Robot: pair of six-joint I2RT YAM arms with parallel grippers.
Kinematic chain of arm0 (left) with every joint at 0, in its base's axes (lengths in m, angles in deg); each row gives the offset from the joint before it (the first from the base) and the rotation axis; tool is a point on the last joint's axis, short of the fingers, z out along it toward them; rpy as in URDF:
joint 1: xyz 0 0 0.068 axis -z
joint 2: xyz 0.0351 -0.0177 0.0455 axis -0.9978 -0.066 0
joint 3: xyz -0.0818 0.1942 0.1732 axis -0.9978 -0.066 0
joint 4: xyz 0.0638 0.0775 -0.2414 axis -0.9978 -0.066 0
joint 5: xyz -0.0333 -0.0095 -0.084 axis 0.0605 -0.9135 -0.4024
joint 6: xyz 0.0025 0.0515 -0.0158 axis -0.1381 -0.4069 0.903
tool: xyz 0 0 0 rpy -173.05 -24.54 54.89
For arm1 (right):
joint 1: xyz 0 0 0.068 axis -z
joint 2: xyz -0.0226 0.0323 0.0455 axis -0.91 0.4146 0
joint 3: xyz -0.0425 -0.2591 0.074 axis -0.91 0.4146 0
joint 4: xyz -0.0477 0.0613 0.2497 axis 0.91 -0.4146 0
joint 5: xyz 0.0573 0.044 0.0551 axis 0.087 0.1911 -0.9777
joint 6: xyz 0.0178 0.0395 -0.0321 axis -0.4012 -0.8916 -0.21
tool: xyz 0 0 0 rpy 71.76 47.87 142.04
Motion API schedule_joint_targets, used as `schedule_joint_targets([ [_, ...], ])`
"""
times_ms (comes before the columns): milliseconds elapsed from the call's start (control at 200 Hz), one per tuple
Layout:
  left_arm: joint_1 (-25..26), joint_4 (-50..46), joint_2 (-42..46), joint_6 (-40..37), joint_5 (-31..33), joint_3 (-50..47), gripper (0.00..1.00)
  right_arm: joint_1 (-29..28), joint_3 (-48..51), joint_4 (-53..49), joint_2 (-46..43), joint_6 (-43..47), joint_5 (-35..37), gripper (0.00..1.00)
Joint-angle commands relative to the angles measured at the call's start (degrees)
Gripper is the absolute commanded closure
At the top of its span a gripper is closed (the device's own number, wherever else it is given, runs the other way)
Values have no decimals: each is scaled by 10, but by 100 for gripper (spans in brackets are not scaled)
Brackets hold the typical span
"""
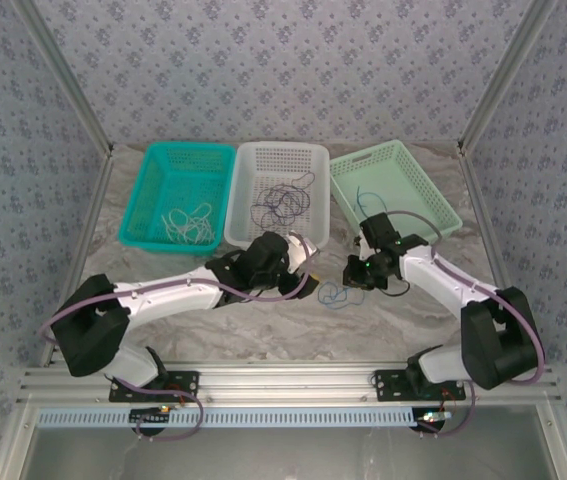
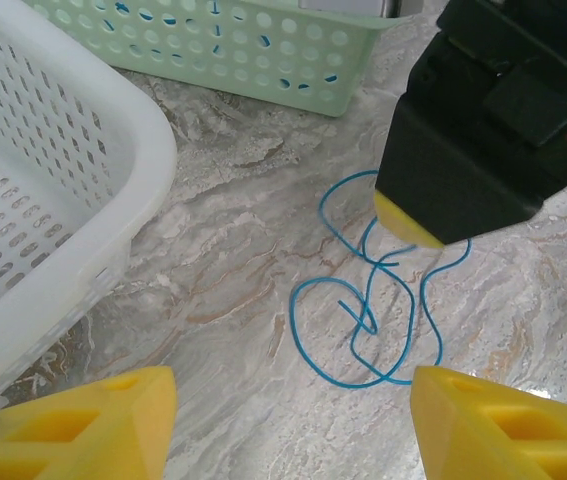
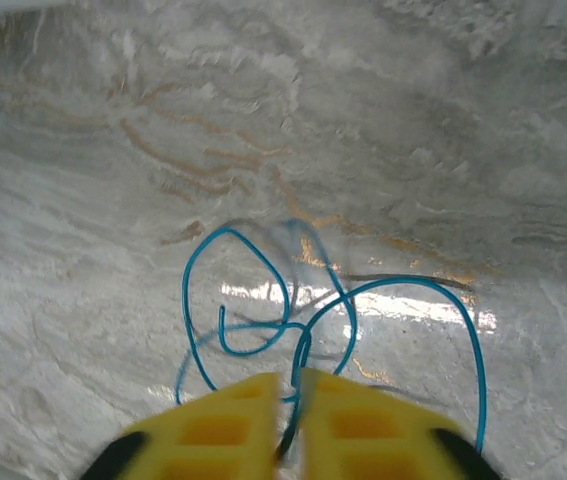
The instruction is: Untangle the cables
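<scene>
A looped blue cable (image 1: 335, 293) lies on the marble table between the two arms. My right gripper (image 3: 291, 388) is closing on a strand of this blue cable (image 3: 263, 300), and the rest of its loops spread over the table in front of the fingers. My left gripper (image 2: 291, 400) is open, its yellow fingers (image 2: 93, 425) wide apart just short of the blue cable (image 2: 363, 330) and not touching it. The right gripper's black body and yellow fingertip (image 2: 408, 222) stand over the cable's far side. Whitish cables (image 1: 188, 222), dark purple cables (image 1: 281, 203) and another blue cable (image 1: 368, 200) lie in baskets.
Three baskets stand in a row at the back: teal (image 1: 153, 195), white (image 1: 253, 160) and pale green (image 1: 418, 185). The white basket's corner (image 2: 113, 170) is close on the left of my left gripper. Open marble table lies in front of the arms.
</scene>
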Motion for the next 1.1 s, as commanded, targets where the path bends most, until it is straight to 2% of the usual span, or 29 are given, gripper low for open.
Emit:
schedule_joint_targets([
  [0, -1, 11, 23, 9, 6, -10, 36, -8, 17, 27, -59, 18, 17, 100],
  [205, -3, 46, 42, 18, 22, -22, 36, -22, 28, 22, -220, 69, 6, 100],
  [340, -4, 98, 54, 22, 20, -25, 34, -21, 28, -7, -284, 78, -16, 100],
  [425, -4, 133, 56, 25, -3, -22, 33, -22, 31, -8, -299, 75, -37, 100],
  [585, -4, 173, 56, 43, -3, -19, 32, -22, 31, 12, -321, 56, -62, 100],
  [775, -4, 170, 56, 45, -1, -20, 32, -22, 28, 34, -348, 61, -100, 100],
  [984, -7, 146, 54, 58, 12, -32, 30, -21, 32, 29, -370, 69, -103, 100],
  [1094, -12, 132, 51, 67, -3, -34, 30, -21, 38, 35, -388, 70, -97, 100],
])
